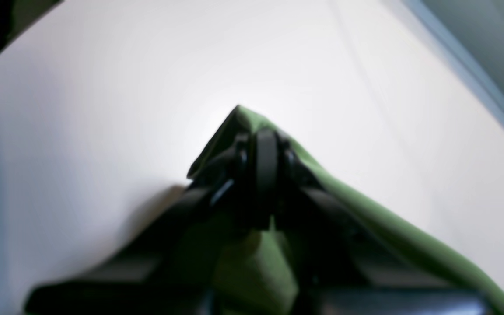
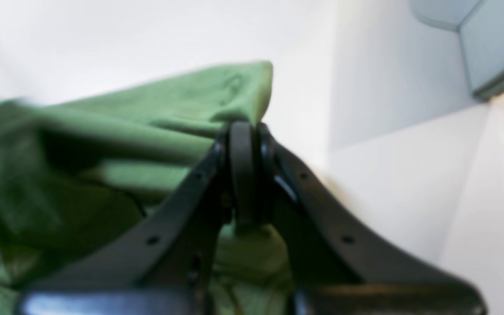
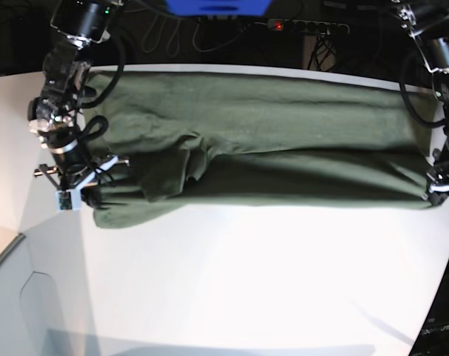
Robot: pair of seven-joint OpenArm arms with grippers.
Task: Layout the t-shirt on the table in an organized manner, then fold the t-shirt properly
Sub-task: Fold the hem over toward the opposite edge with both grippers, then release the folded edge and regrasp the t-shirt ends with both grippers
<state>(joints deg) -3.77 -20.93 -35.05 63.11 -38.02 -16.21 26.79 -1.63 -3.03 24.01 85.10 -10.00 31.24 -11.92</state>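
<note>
A: Across the far half of the large smooth white bench (image 3: 232, 274): the olive-green short-sleeved cloth t-shirt (image 3: 269, 126), stretched sideways, bunched and doubled over near the right end effector. Left end effector (image 1: 266, 151) clamped narrow on a peaked corner of the cloth. Right end effector (image 2: 243, 140) pinched tight on a fold at the opposite end.

B: Looks like the spreading step, then. Best handled how?

A: Probably by keeping both pinches firm, pulling apart evenly and low, then laying the cloth down without slack. Worth watching the crumpled part; likely to stay doubled unless tension runs straight through it. No jerking, or a thin fold may slip out.

B: Anything one camera gives that another lacks?

A: From the base view: the whole spread, the crumple, both arms at opposite ends, though the pinch points themselves too small to judge. From the wrist views: the closed jaws and the cloth between them, blurred but plain; nothing of the overall lie.
</note>
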